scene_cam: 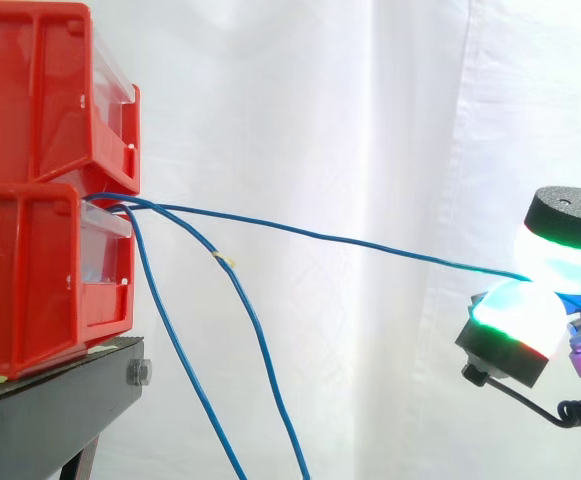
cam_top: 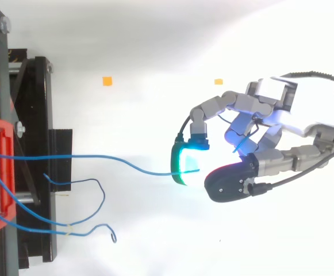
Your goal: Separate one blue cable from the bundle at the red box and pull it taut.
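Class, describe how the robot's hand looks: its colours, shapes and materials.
The hand has a white, boxy palm shell and silver-grey segmented fingers. Its pads are thick rounded domes in black housings, glowing white to cyan with green edges.

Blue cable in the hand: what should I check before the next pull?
1. One thin blue cable pinched between the hand's glowing pads: ok.
2. The other blue cables hang clear of the hand, from the lower red plastic bin: ok.
3. Held cable taut: not ok, it bows slightly.
4. That bin seated on the black metal stand: ok.
5. Cable's end anchored inside the bin: cannot tell.
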{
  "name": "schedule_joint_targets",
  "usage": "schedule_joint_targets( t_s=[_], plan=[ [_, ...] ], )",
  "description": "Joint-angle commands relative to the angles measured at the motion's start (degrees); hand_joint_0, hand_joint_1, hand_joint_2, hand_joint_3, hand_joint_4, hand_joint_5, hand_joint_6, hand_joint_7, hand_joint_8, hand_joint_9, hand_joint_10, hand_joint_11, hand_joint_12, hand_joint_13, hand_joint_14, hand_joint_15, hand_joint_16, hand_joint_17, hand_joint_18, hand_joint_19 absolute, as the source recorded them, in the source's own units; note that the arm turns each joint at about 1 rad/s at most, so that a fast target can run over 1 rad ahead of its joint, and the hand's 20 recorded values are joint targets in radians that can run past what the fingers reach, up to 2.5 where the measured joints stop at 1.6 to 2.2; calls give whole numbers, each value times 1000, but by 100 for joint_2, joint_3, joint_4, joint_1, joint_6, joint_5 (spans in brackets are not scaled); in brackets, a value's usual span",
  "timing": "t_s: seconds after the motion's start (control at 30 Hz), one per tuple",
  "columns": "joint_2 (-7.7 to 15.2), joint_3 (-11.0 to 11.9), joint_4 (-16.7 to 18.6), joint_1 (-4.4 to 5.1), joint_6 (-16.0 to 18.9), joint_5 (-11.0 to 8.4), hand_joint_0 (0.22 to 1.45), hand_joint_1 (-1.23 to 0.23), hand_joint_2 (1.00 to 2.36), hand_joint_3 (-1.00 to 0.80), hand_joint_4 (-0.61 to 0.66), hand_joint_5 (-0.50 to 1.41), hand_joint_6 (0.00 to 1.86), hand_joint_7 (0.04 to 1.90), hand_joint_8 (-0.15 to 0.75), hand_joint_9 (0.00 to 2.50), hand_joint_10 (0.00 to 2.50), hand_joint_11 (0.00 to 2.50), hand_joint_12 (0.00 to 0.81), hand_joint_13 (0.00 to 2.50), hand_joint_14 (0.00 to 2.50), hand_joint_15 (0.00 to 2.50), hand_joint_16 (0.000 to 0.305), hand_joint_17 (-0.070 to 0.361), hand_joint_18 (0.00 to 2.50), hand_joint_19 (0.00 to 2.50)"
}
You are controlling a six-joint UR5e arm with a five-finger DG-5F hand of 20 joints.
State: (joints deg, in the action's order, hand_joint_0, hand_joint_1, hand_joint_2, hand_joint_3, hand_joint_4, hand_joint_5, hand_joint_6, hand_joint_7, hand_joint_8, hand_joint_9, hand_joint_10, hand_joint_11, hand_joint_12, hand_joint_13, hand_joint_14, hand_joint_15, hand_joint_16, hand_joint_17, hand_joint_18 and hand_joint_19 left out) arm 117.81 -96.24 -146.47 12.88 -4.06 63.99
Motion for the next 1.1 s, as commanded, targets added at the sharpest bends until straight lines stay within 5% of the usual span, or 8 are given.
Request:
schedule_joint_targets(
  t_s=[0.0, 1.07],
  plan=[
    [-4, 0, 4, 4, -7, 0, 608, -795, 1033, 72, -144, -160, 831, 1270, 372, 1241, 2500, 2500, 485, 1684, 2500, 1708, 167, 125, 2158, 778],
    [5, 0, -5, -5, -7, 17, 610, -798, 1030, 65, -138, -157, 831, 1263, 364, 1253, 2500, 2500, 454, 1678, 2500, 1691, 161, 120, 2149, 671]
  ],
)
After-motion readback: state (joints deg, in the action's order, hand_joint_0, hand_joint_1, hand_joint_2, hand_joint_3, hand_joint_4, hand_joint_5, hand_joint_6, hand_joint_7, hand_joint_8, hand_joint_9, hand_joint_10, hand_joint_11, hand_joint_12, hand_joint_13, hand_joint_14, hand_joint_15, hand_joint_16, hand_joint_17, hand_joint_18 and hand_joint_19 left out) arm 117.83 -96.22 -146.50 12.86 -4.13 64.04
